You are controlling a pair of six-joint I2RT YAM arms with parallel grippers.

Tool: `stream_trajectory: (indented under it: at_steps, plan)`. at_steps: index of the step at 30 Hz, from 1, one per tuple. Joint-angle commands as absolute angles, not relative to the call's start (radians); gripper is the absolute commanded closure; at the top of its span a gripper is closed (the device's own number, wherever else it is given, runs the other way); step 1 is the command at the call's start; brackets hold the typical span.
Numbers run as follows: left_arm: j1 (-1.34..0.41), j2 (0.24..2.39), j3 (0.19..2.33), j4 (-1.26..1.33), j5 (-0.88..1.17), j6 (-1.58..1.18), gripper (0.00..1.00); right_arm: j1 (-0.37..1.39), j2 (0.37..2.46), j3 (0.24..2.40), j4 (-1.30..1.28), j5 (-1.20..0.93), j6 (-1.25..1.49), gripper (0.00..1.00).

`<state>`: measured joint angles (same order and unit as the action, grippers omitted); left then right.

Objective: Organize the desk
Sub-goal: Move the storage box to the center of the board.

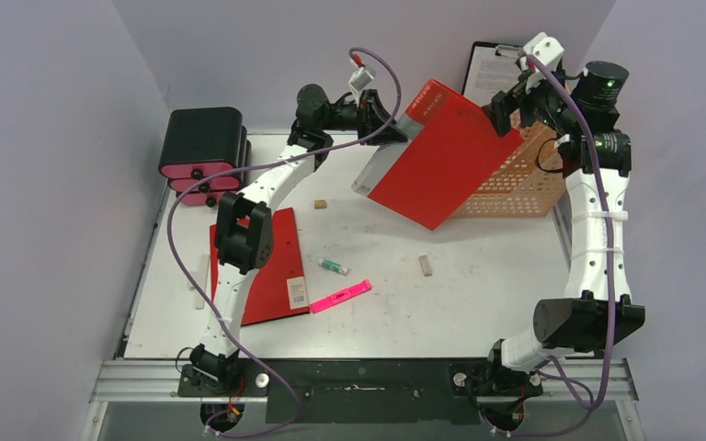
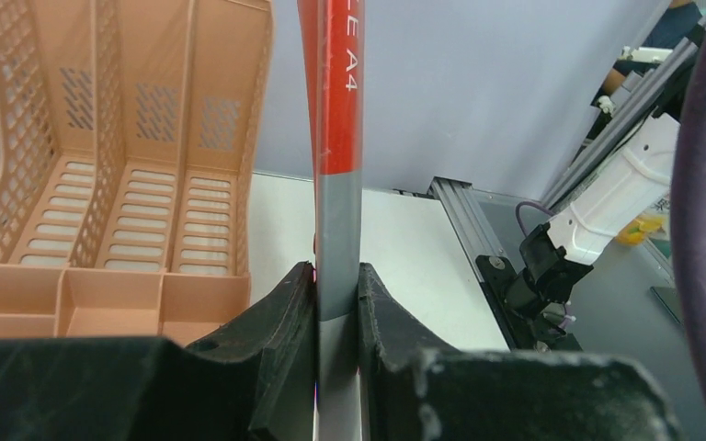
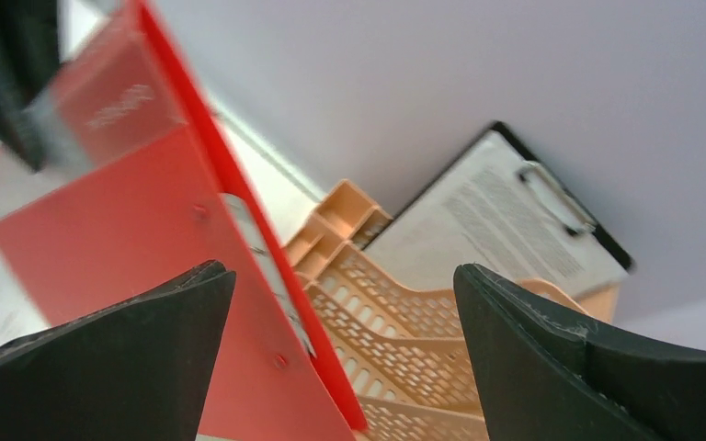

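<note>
On the white desk (image 1: 478, 294) a red folder (image 1: 441, 156) with a grey spine is held up tilted, its right edge above the orange rack (image 1: 519, 179). My left gripper (image 1: 393, 121) is shut on the grey spine; the left wrist view shows the jaws (image 2: 337, 294) pinching the folder (image 2: 338, 110) edge-on. My right gripper (image 1: 507, 114) is open at the folder's upper right corner, above the rack. In the right wrist view its gripper (image 3: 342, 276) is spread wide, with the folder (image 3: 129, 193) lying between its fingers, touching neither, and the rack (image 3: 395, 322) behind.
A clipboard (image 1: 492, 69) leans at the rack's back. A black drawer box (image 1: 202, 152) with pink drawers stands back left. A second red folder (image 1: 271, 266) lies flat under the left arm. A pink highlighter (image 1: 340, 296), a green-tipped tube (image 1: 334, 266) and two small blocks (image 1: 320, 204) (image 1: 426, 265) lie mid-desk.
</note>
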<state>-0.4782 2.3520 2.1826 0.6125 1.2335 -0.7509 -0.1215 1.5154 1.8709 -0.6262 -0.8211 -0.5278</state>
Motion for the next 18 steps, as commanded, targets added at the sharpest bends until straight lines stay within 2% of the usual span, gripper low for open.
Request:
stream_trajectory:
  at_steps: [1,4,7,12,18]
  plan:
    - [-0.425,2.279,2.172,0.795,1.157,-0.868,1.0,-0.123,1.488,1.899,-0.39,-0.458,-0.284,0.06]
    - [-0.402,2.257,2.135,0.845,1.145,-0.904,1.0,-0.139,1.538,1.933,-0.384,-0.251,-0.279,0.04]
    - [-0.375,2.239,2.098,0.895,1.147,-0.931,1.0,-0.211,1.619,1.961,-0.386,-0.182,-0.239,0.02]
    - [-0.342,2.195,2.025,0.929,1.156,-0.935,1.0,-0.3,1.743,2.005,-0.401,-0.17,-0.228,0.03]
    - [-0.307,2.17,1.965,1.004,1.149,-0.979,1.0,-0.364,1.883,2.091,-0.433,-0.182,-0.234,0.11]
